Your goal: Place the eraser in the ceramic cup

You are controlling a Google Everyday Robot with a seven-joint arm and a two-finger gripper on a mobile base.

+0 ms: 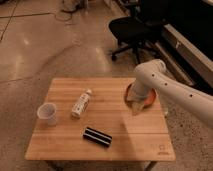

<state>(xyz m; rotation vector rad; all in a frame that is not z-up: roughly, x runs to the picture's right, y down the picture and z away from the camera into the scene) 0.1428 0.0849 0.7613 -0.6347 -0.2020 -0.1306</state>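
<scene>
Nearest the camera, the wooden table [145, 132] is showing its front edge, with a small dark marking sitting near its front right corner.

The eraser [97, 136] is lying flat on the front half of the table, a little left of centre. It is a black block with pale stripes along its length, angled slightly across the board, and nothing is touching it.

The ceramic cup [47, 113] is standing upright near the table's left edge, behind and to the left of the eraser and well apart from it. Its mouth is facing up.

The white bottle [82, 103] is lying on its side between cup and centre, its cap end pointing toward the far edge. It is sitting near the cup but not touching it.

On the right side, the gripper [136, 106] is hanging over the near rim of the orange-red bowl [151, 94], well apart from the eraser. It is part open; whether it is holding anything cannot be told. The white arm [170, 87] is reaching in from the right, covering much of the bowl.

Beyond the table, a black office chair [131, 30] is standing on the polished floor [40, 45], and cables [74, 9] are trailing at the far edge.
</scene>
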